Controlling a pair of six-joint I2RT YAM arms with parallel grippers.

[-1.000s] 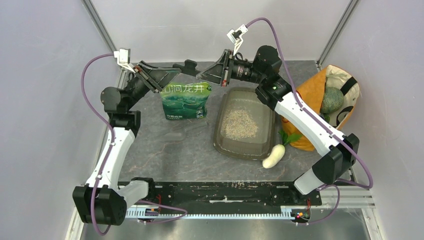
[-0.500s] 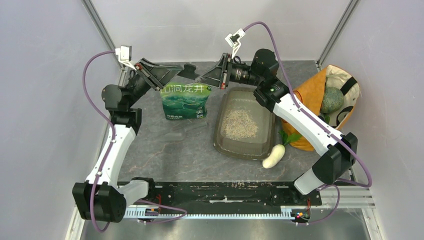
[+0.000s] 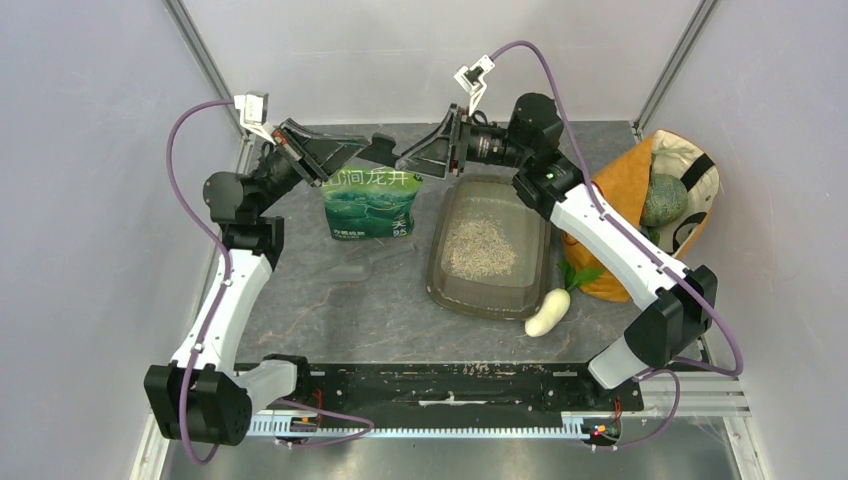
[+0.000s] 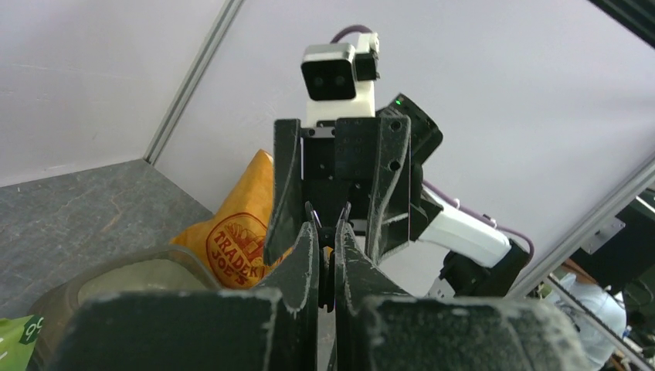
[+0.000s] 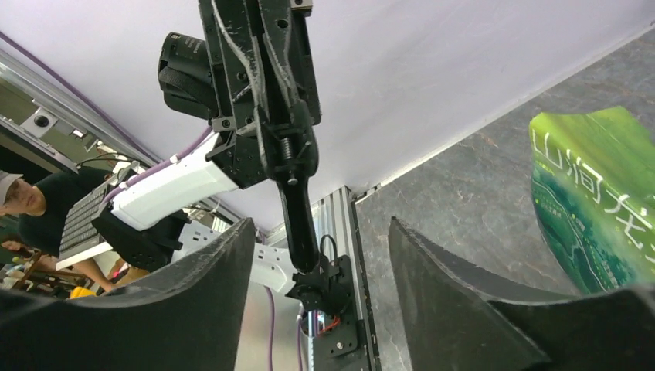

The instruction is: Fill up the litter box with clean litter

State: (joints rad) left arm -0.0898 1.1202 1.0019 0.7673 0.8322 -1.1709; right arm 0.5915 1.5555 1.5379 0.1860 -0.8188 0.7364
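- Litter granules (image 3: 478, 247) lie heaped in our litter box (image 3: 437, 272) on the worktop (image 3: 330, 300).
- We see our left hand (image 3: 362, 140) pressed together.
- Our right hand (image 3: 409, 160) faces it, fingers apart, empty.

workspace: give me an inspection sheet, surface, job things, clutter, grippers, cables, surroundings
surface: dark grey mottled table
job's things: litter box right of centre, holding a thin patch of litter; floor partly bare; green bag of litter upright, left of the box
clutter: white vegetable by the box's near right corner; orange bag far right
grippers: left gripper shut, right gripper open, facing each other near the green bag's top
cables: purple cables loop above the arms
surroundings: plain walls, metal posts; person outside
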